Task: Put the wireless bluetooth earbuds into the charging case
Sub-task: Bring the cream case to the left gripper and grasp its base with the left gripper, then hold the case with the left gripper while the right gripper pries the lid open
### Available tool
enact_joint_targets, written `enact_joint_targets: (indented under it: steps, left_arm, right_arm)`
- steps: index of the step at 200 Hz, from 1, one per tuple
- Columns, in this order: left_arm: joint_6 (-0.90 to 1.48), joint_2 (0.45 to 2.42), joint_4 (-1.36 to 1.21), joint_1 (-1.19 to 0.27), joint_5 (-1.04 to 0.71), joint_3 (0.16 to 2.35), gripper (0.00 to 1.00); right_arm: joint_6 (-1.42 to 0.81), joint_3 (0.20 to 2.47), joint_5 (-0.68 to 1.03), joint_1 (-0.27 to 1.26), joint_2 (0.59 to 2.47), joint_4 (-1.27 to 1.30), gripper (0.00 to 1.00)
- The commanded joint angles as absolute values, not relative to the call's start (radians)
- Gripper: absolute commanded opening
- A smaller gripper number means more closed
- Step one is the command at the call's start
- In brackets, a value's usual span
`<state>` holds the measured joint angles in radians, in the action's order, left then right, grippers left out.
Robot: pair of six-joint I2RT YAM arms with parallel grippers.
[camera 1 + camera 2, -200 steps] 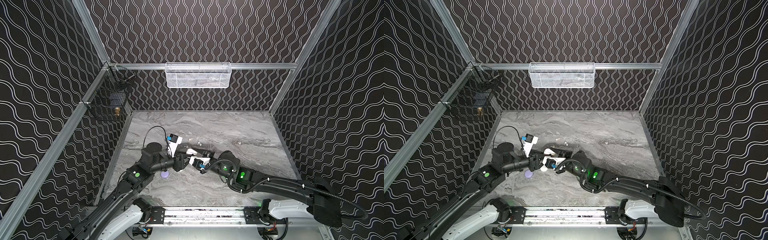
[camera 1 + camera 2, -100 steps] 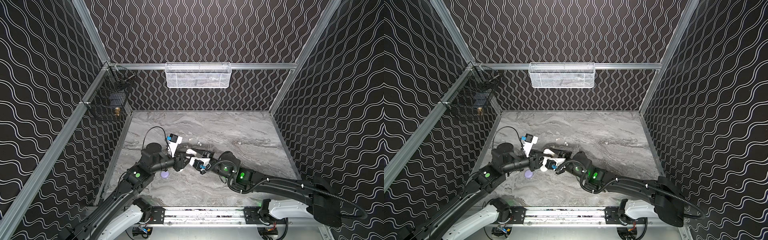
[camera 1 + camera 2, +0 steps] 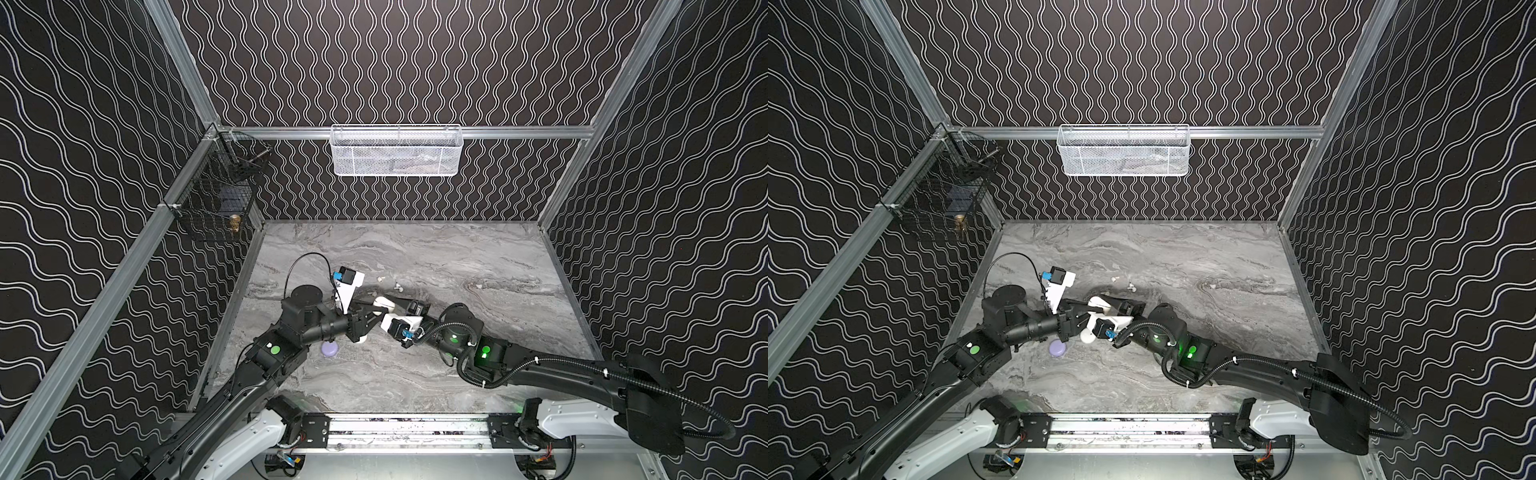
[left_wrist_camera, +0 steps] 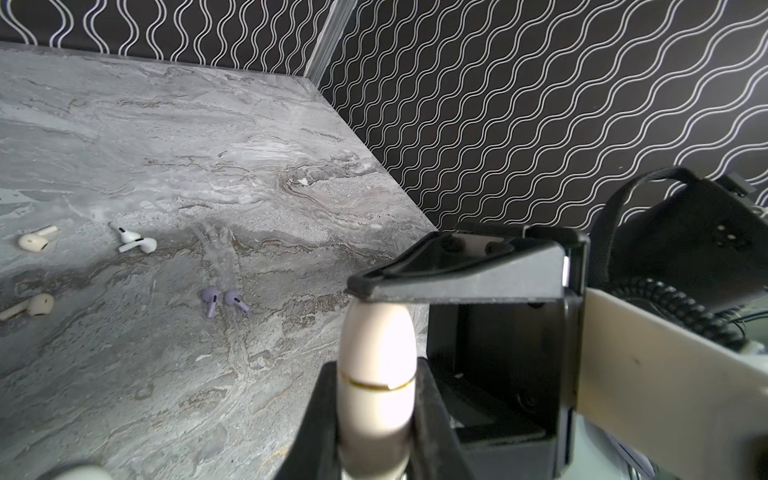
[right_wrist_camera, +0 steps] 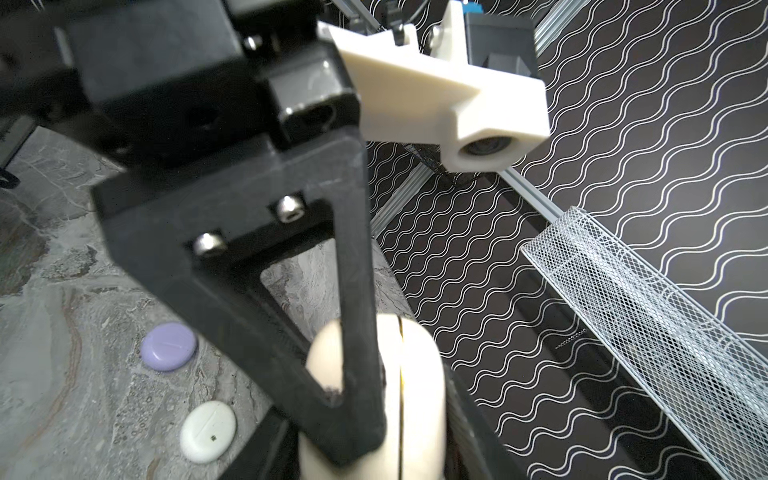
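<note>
My left gripper [image 4: 374, 374] clamps the cream charging case [image 4: 376, 332]; my right gripper [image 3: 1106, 305] brackets it, whether gripping I cannot tell; the earbuds [image 4: 211, 299] lie loose on the table [image 4: 124, 395], well apart.

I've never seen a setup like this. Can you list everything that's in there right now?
cream case: one, cream, between both grippers' fingers
lilac case: one, lilac, on the table
white case: one, white, beside the lilac case
cream earbuds: two, cream, loose on the table, apart
white earbuds: two, white, lying together
lilac earbuds: two, lilac, side by side
mesh basket: one, white, back wall
wire basket: one, black, left wall
table: one, grey marble
left gripper: black, shut on the cream case
right gripper: black, around the same case, grip unclear
</note>
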<state>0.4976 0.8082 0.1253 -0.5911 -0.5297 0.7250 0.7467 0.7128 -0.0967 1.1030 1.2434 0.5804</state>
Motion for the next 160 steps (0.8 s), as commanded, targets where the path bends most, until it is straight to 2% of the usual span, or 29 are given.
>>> enact_joint_targets:
  steps: [1, 32, 71, 96, 123, 160]
  left_arm:
    - [0.482, 0.828, 0.067, -0.592, -0.580, 0.716, 0.00]
    - [0.385, 0.857, 0.054, -0.592, -0.518, 0.741, 0.00]
    - [0.086, 0.817, -0.018, -0.593, -0.372, 0.690, 0.00]
    - [-0.063, 0.763, -0.016, -0.593, -0.343, 0.643, 0.00]
    - [-0.192, 0.684, -0.109, -0.593, -0.490, 0.521, 0.00]
    - [-0.260, 0.627, -0.113, -0.592, -0.634, 0.463, 0.00]
  right_arm:
    - [0.719, 0.707, -0.053, 1.106, 1.228, 0.668, 0.62]
    - [0.670, 0.679, -0.070, 1.106, 1.188, 0.672, 0.80]
    - [0.604, 0.568, -0.101, 1.102, 1.054, 0.705, 0.86]
    - [0.553, 0.495, -0.082, 1.075, 0.951, 0.717, 0.80]
    - [0.482, 0.440, -0.005, 1.024, 0.907, 0.759, 0.73]
    - [0.429, 0.476, 0.077, 1.019, 0.977, 0.750, 0.65]
